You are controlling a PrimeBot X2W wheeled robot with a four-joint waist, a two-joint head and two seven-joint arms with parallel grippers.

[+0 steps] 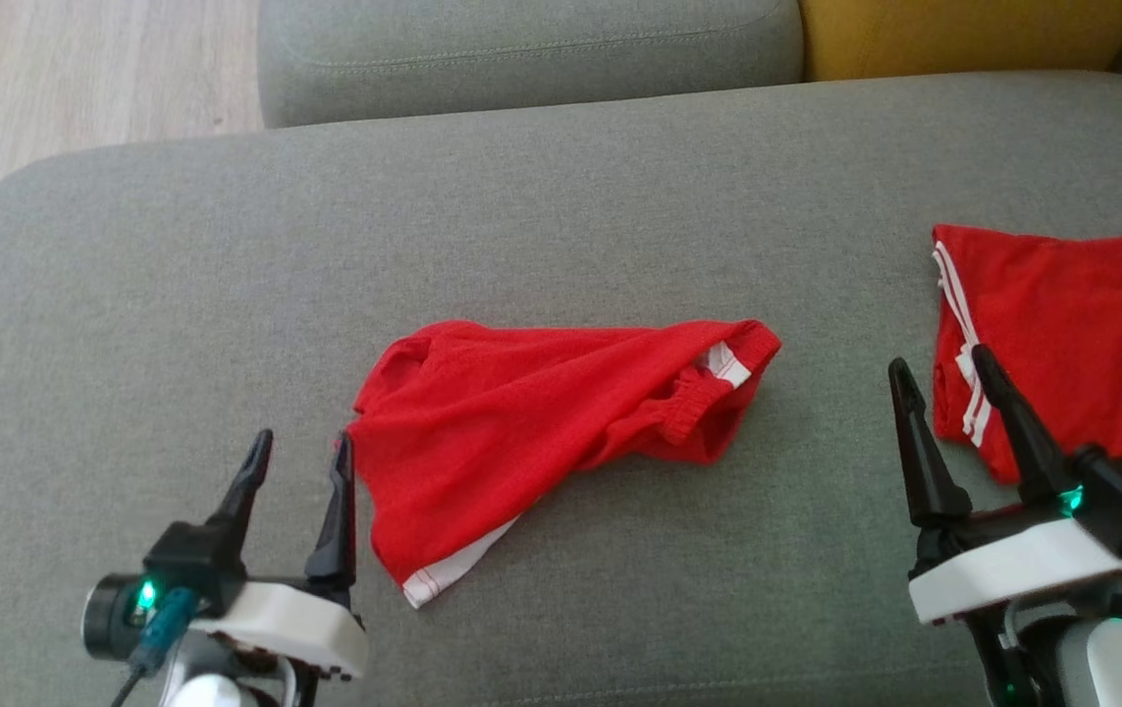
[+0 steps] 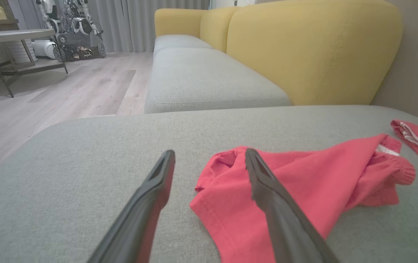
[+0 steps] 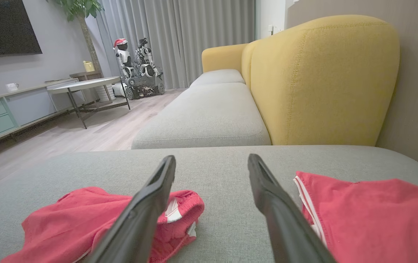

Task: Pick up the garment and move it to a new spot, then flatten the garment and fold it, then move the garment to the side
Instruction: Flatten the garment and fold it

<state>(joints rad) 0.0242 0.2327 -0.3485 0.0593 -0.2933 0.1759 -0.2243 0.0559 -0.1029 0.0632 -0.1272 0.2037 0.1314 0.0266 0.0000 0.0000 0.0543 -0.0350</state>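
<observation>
Red shorts (image 1: pixel 541 412) lie crumpled mid-frame on the sofa cushion (image 1: pixel 561 196); left gripper (image 1: pixel 304 439) and right gripper (image 1: pixel 940 359) both released. Risk: pinching one layer only, or the right snagging the neighbouring red garment (image 1: pixel 1071 344).

**2 garments on 1 seat cushion**

The garment (image 1: pixel 541 422) lies near the middle of the near seat cushion (image 1: pixel 561 196). A second garment (image 1: pixel 1081 344) lies on the same cushion, well to the right and apart from it. The left gripper (image 1: pixel 304 437) sits just beside the garment's left edge; the right gripper (image 1: pixel 940 356) stands between the 2 garments, nearer the second. Behind this cushion lies a further seat cushion (image 1: pixel 521 49), with a backrest (image 1: pixel 963 34) to its right and floor (image 1: pixel 80 69) to its left.
</observation>
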